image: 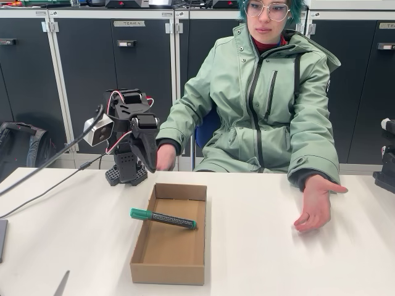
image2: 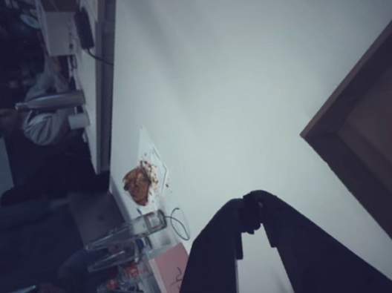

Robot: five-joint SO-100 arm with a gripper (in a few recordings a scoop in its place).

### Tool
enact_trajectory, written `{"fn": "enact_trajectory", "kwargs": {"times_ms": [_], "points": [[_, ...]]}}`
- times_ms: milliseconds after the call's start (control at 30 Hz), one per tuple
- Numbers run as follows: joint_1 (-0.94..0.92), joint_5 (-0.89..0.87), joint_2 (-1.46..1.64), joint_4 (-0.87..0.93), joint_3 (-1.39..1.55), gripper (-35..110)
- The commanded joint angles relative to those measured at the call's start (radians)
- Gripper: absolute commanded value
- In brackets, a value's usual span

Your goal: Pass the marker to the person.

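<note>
While the gripper (image: 150, 161) hangs folded near the arm's base, its black fingers (image2: 303, 249) pressed together and holding nothing, the marker (image: 163, 218) lies across the left wall of the cardboard box (image: 170, 271). Beyond, the person (image: 265, 105) rests an open hand (image: 315, 206) on the table (image: 278, 259).

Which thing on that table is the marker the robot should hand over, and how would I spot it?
Find the shallow cardboard box on the white table, in front of the black robot arm. The marker lies slantwise across the box, its green cap resting on the left wall. It is the one slim dark stick there, with a white label.
</note>
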State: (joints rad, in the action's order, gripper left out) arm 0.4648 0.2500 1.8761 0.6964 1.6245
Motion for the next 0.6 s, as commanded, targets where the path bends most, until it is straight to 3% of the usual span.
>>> {"fn": "enact_trajectory", "kwargs": {"times_ms": [0,233,567], "points": [[0.087,-0.049,-0.118,0.123,-0.224,-5],[0.161,-0.167,-0.293,0.405,-0.440,-5],[0.186,-0.299,-0.334,0.701,-0.457,-5]]}}
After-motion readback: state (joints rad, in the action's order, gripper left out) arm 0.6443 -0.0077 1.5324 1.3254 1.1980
